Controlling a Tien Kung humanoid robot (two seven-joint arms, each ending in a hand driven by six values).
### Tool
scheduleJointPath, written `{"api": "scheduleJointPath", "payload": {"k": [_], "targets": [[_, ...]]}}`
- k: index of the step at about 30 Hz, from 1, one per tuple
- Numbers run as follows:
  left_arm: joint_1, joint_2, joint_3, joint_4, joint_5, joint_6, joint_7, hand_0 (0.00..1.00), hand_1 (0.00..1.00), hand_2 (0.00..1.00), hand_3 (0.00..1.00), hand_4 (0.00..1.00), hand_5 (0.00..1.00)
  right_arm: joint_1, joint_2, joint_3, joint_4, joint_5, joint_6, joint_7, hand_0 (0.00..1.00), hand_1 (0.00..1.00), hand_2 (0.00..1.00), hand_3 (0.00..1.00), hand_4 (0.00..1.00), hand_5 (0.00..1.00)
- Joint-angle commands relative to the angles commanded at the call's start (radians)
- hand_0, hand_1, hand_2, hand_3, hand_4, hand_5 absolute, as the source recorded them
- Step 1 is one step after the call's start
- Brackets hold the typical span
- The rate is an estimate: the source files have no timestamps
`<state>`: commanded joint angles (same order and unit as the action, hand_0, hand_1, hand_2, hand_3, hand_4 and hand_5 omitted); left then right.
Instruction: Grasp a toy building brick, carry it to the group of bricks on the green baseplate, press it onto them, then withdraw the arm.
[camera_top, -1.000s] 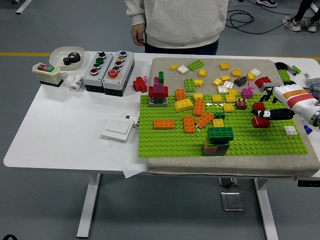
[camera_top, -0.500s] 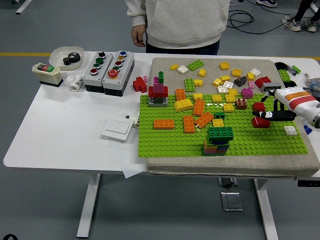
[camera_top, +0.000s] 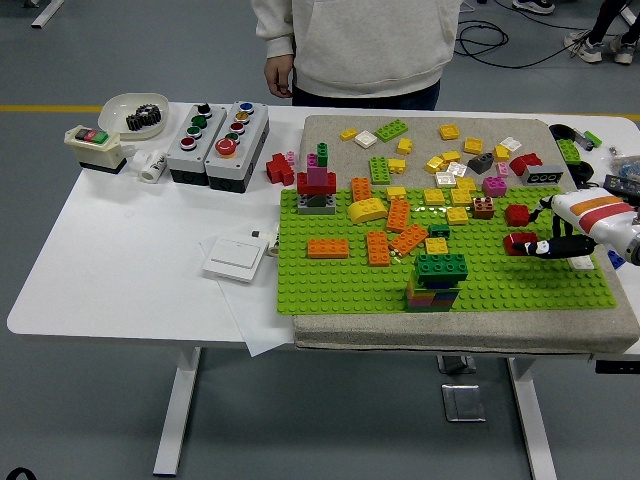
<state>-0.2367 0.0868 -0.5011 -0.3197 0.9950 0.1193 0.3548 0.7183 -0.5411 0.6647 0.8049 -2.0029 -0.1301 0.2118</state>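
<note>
The green baseplate (camera_top: 340, 285) lies on a grey mat. On it stands a stack of coloured bricks (camera_top: 433, 294) topped by a green brick (camera_top: 441, 266), with orange and yellow bricks behind it. My right hand (camera_top: 543, 246) comes in from the right edge, low over the plate. Its black fingers (camera_top: 562, 246) stretch out level, and their tips reach the right side of a red brick (camera_top: 519, 243) that sits on the plate. The hand is open, with nothing in it. A second red brick (camera_top: 517, 213) sits just behind. The left arm is out of view.
Loose bricks (camera_top: 450, 150) are scattered on the mat behind the plate. A white brick (camera_top: 583, 263) lies under my wrist. Button boxes (camera_top: 217, 130), a bowl with gears (camera_top: 133, 112) and a white switch plate (camera_top: 236, 258) sit to the left. A person (camera_top: 350, 45) stands at the far side, hand hanging.
My right hand has dropped from above the red brick down to its right side, and the forearm has drawn a little to the right. The red brick has not moved.
</note>
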Motion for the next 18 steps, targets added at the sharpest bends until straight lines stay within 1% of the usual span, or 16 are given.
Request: {"api": "scheduleJointPath", "payload": {"k": [5, 6, 7, 11, 13, 17, 18], "targets": [[0.0, -0.001, -0.001, 0.0, 0.001, 0.001, 0.001, 0.669, 0.71, 0.731, 0.589, 0.673, 0.665, 0.002, 0.01, 0.001, -0.019, -0.002, -0.018, -0.002, 0.636, 0.548, 0.641, 0.615, 0.934, 0.612], [-0.001, -0.001, -0.001, 0.0, 0.001, 0.001, 0.001, 0.669, 0.71, 0.73, 0.591, 0.672, 0.665, 0.003, 0.012, 0.003, -0.023, 0.001, -0.025, -0.001, 0.642, 0.567, 0.658, 0.632, 0.933, 0.583], [-0.001, -0.001, -0.001, 0.0, 0.0, 0.001, 0.001, 0.669, 0.71, 0.73, 0.591, 0.672, 0.665, 0.003, 0.013, 0.003, -0.024, 0.001, -0.027, -0.001, 0.642, 0.567, 0.658, 0.632, 0.933, 0.583], [-0.001, 0.0, 0.001, -0.001, -0.003, 0.002, 0.001, 0.669, 0.71, 0.73, 0.591, 0.672, 0.665, 0.005, 0.017, 0.004, -0.024, 0.004, -0.032, -0.002, 0.642, 0.567, 0.658, 0.632, 0.933, 0.583], [-0.002, 0.0, 0.001, -0.001, -0.003, 0.001, 0.001, 0.668, 0.71, 0.731, 0.589, 0.673, 0.665, 0.008, 0.022, 0.002, -0.029, 0.01, -0.034, -0.004, 0.646, 0.572, 0.655, 0.632, 0.925, 0.567], [-0.004, 0.0, 0.003, -0.001, -0.004, 0.001, 0.001, 0.668, 0.71, 0.731, 0.589, 0.673, 0.665, 0.016, 0.036, -0.008, -0.046, 0.027, -0.036, -0.005, 0.646, 0.572, 0.655, 0.632, 0.925, 0.567], [-0.005, 0.0, 0.004, -0.001, -0.005, 0.001, 0.0, 0.669, 0.71, 0.731, 0.59, 0.672, 0.665, 0.018, 0.042, -0.01, -0.053, 0.034, -0.035, -0.006, 0.642, 0.564, 0.643, 0.612, 0.917, 0.58]]}}
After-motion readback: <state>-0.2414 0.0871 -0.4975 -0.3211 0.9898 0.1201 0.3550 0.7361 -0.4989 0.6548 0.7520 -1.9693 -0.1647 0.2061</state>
